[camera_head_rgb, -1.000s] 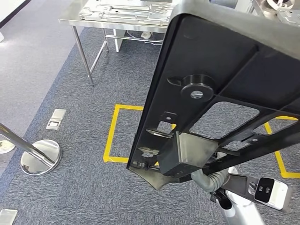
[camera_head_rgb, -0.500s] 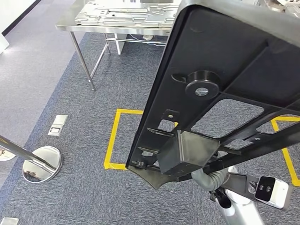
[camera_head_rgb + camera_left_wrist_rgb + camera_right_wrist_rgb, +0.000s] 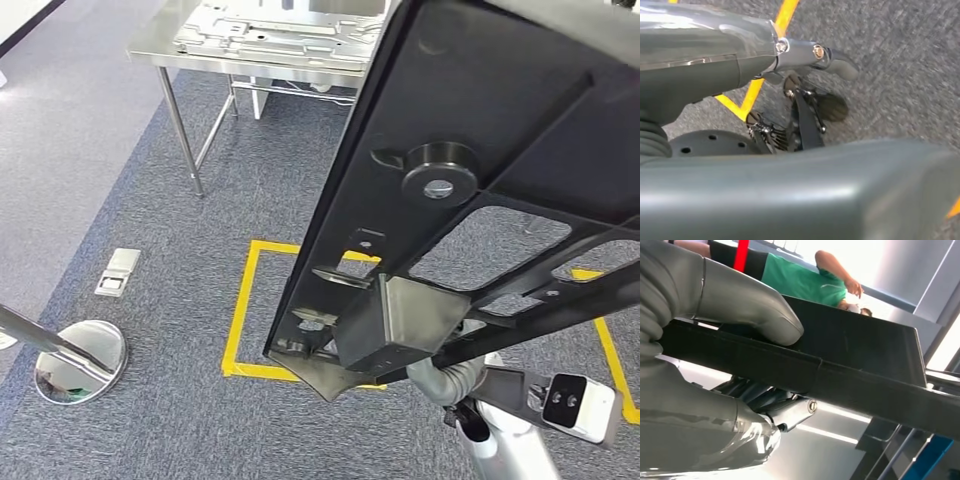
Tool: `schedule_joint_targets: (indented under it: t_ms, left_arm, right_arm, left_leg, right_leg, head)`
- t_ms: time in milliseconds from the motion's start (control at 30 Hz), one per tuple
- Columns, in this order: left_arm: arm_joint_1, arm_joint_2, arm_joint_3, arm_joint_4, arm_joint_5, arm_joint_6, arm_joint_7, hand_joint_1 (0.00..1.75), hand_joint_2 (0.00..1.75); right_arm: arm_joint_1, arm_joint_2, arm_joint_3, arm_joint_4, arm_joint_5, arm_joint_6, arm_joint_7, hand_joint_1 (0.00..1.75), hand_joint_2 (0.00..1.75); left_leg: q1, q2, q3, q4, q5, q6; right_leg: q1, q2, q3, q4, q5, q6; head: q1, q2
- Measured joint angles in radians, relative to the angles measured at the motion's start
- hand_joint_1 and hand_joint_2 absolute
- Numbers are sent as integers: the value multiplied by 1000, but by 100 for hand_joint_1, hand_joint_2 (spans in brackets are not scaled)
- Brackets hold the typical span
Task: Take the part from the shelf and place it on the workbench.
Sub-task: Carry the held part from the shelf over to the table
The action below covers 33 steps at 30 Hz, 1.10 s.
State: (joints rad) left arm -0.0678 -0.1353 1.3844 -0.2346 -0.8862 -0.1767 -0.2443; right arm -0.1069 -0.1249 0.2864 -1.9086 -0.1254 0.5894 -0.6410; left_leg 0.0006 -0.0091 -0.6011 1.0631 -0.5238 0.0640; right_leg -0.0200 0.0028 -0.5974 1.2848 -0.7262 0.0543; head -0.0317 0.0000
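The right hand (image 3: pixel 726 340) grips the part (image 3: pixel 483 180): in the right wrist view the thick grey thumb lies over one face of a black bar of the part while the darker fingers (image 3: pixel 753 392) close against the opposite face. In the head view the part is a large black panel with cut-out openings, a round boss and a box-shaped bracket, held tilted in the air above the floor, close in front of the camera. The left hand (image 3: pixel 802 100) is seen in its wrist view with dark fingers extended over the carpet; whether it bears on the part or holds anything cannot be determined. Beneath the part lies grey carpet marked with yellow tape (image 3: pixel 240 300). To the left stands a polished round post base (image 3: pixel 79 362). Farther off stands a steel table (image 3: pixel 189 55) carrying flat metal plates (image 3: pixel 264 30). The right wrist view shows a person in a green top (image 3: pixel 806 277) beyond the part.
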Motion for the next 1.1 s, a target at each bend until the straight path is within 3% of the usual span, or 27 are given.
schedule_joint_targets:
  t_ms: [33,100,133,200,267,333,400,700,800,867,933,967,1000,1033,1100]
  left_arm:
    - [0,0,0,0,0,0,0,0,175]
    - [1,-1,0,0,-1,1,1,0,175]
    - [1,-2,0,0,-2,1,1,0,175]
    - [0,-5,0,0,-7,0,1,0,175]
    - [1,-7,0,1,-11,-1,0,0,175]
    - [1,-8,0,0,-12,-3,-3,0,175]
    - [-1,-8,0,0,-12,-2,-6,0,175]
    - [0,-5,0,0,-9,3,-9,0,175]
    - [0,-6,0,0,-9,6,-6,0,175]
    - [-1,-6,0,0,-9,7,-6,0,175]
    - [0,-5,0,0,-9,7,-6,0,175]
    - [0,-5,0,0,-9,7,-6,0,175]
    - [0,-5,0,0,-10,7,-5,0,175]
    - [0,-6,0,0,-10,7,-5,0,175]
    - [1,-6,0,0,-10,7,-5,0,175]
  right_arm:
    - [0,1,0,0,0,0,0,175,175]
    - [0,2,0,0,0,0,0,175,175]
    - [0,2,0,0,-1,0,0,175,175]
    - [-1,4,-1,-1,-2,0,0,175,175]
    - [0,6,-1,-2,-6,0,1,175,175]
    - [1,9,-1,-1,-16,2,4,175,175]
    - [0,11,0,-1,-26,6,7,175,175]
    - [2,19,1,0,-38,16,15,175,175]
    - [1,20,2,0,-42,16,25,175,175]
    - [0,20,3,0,-45,16,28,175,175]
    - [1,20,5,2,-47,15,30,175,175]
    - [2,20,6,4,-48,15,31,175,175]
    - [3,20,6,6,-48,15,32,175,175]
    - [3,20,7,7,-49,15,34,175,175]
    - [2,20,9,9,-50,14,37,175,175]
  left_leg:
    - [-4,0,9,0,-6,1]
    - [-11,-1,28,-1,-18,3]
    - [-13,-1,34,-1,-22,3]
    - [-12,-1,35,-2,-26,-3]
    - [-12,0,37,-2,-34,-6]
    - [-14,1,46,-5,-41,-5]
    - [-15,0,49,-7,-41,-7]
    - [-20,0,50,-10,-43,-6]
    - [-16,3,58,-26,-35,0]
    - [-9,7,67,-40,-27,5]
    - [-9,11,69,-41,-27,6]
    - [-8,13,70,-41,-28,6]
    - [-7,15,72,-41,-30,4]
    - [-5,17,76,-40,-34,1]
    - [-2,20,88,-38,-46,-10]
  right_leg:
    - [3,0,-15,-12,23,-5]
    - [14,0,-8,-114,125,-25]
    - [21,-1,-2,-161,157,-38]
    - [34,-1,-2,-209,157,-60]
    - [34,0,-1,-226,171,-48]
    - [31,-1,8,-239,205,-38]
    - [31,-2,12,-240,199,-47]
    - [27,-2,11,-241,198,-44]
    - [25,-2,10,-234,192,-38]
    - [24,-1,-15,-175,156,-32]
    - [19,-1,-78,-52,101,-25]
    - [16,-1,-106,0,88,-22]
    - [14,-2,-121,22,93,-18]
    - [11,-3,-116,3,118,-14]
    - [6,-13,-63,-115,191,-7]
  head:
    - [0,0]
    - [0,0]
    - [-2,0]
    - [-4,0]
    - [-4,0]
    - [-4,0]
    - [-5,0]
    - [-5,0]
    - [-5,0]
    - [-5,0]
    - [-4,0]
    - [-4,0]
    - [-4,0]
    - [-4,0]
    - [-4,0]
